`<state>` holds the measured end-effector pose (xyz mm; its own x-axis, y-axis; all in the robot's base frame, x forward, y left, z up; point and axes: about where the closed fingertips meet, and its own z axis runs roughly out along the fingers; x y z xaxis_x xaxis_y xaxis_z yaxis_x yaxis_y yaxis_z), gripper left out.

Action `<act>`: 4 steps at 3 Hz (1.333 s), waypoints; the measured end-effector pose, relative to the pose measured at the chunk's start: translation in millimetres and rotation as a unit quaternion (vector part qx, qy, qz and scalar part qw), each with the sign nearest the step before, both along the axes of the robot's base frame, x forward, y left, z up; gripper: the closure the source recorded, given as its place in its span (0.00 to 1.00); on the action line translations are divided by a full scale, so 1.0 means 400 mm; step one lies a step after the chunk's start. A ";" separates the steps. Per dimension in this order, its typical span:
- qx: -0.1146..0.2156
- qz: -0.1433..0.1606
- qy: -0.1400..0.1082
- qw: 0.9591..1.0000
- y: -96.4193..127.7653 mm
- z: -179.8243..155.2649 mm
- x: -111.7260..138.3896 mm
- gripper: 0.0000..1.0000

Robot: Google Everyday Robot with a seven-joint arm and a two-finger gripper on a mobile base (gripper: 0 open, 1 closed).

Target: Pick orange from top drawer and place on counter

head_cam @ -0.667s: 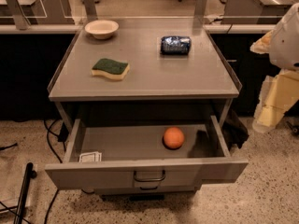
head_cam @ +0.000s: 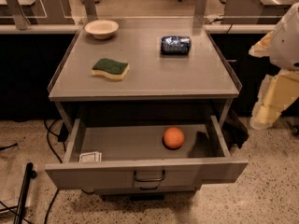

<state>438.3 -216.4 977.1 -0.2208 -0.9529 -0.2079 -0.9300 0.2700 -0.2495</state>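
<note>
The orange (head_cam: 174,137) lies inside the open top drawer (head_cam: 140,171), right of its middle and near the back. The drawer is pulled out, with a dark bail handle (head_cam: 149,176) on its front panel. The counter (head_cam: 154,73) is the flat grey cabinet top above it. My gripper (head_cam: 270,107) hangs at the far right of the camera view, beside the cabinet's right side, higher than the drawer opening and well apart from the orange. The white arm (head_cam: 287,36) rises above it.
On the counter are a green-and-yellow sponge (head_cam: 110,69), a white bowl (head_cam: 102,29) at the back left and a dark blue packet (head_cam: 175,45) at the back right. A small white card (head_cam: 90,157) lies in the drawer's front left corner. Cables (head_cam: 51,134) run on the floor at left.
</note>
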 end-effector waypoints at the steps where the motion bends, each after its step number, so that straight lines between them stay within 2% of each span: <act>1: 0.010 -0.003 -0.006 1.000 0.010 -0.021 0.006 0.35; 3: 0.046 0.005 -0.007 0.999 0.081 -0.153 0.051 0.82; 4: 0.069 0.018 -0.010 0.997 0.139 -0.245 0.092 1.00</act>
<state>475.1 -160.9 879.0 -0.1805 -0.9223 -0.3418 -0.9349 0.2688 -0.2317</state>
